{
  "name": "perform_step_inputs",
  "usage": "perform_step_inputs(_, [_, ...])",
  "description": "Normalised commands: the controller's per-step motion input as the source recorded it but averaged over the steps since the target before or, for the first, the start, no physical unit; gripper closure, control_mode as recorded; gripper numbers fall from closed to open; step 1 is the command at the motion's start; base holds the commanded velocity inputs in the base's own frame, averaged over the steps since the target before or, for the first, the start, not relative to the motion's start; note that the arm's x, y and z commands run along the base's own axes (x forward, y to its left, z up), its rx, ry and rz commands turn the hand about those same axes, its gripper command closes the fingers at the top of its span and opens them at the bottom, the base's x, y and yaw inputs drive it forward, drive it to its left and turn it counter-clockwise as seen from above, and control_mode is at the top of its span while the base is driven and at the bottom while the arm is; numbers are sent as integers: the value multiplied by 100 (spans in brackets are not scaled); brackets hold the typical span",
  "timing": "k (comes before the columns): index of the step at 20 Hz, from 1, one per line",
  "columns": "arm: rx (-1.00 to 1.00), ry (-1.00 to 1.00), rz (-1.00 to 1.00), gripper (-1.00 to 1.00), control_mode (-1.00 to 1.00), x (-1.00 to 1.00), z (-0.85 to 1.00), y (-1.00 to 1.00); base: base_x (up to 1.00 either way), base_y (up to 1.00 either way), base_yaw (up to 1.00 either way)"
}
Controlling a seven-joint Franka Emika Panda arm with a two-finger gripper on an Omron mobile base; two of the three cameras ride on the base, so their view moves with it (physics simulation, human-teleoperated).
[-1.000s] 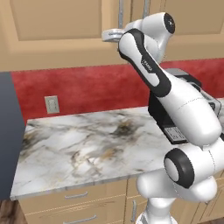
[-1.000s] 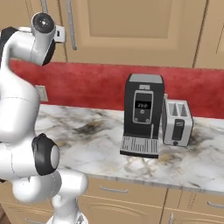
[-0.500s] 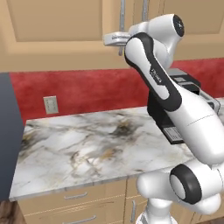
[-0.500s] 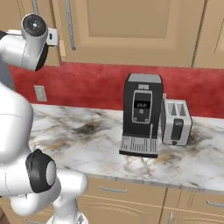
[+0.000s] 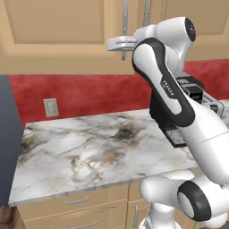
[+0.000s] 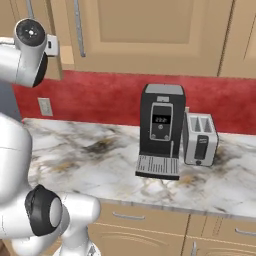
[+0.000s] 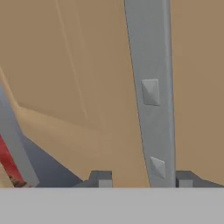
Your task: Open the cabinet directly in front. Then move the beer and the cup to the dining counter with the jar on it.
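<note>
The cabinet [image 5: 58, 31] has tan panelled doors, and the left one is ajar. My gripper [image 5: 121, 44] is raised to the long silver handle [image 5: 125, 18] of the left door. In the hand view the handle [image 7: 151, 92] runs between my fingertips [image 7: 100, 178]. My gripper [image 7: 143, 178] is open: the right tip is beside the bar and the left tip stands apart from it. From the right base view the hand [image 6: 52, 45] sits at the door's edge. The beer, the cup, the jar and the dining counter are out of view.
Below the cabinet a marble worktop [image 5: 89, 152] runs along the red wall. A black coffee machine [image 6: 161, 131] and a silver toaster [image 6: 200, 139] stand on it to the right. A second door handle [image 5: 146, 13] is just right of the hand. Drawers [image 5: 76, 202] are under the worktop.
The upper arm and elbow have swung slightly down and to the right. The hand has stayed at the handle, and the jaws have not changed.
</note>
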Motion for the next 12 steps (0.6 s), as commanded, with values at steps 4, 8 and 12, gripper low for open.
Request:
perform_step_inputs(4, [-2,0,3,100,-100,-62,0,100,0,0,0])
perform_step_inputs(8, [-2,0,3,100,-100,-67,0,100,0,0,0])
perform_step_inputs(12, [-3,0,3,100,-100,-63,0,100,0,0,0])
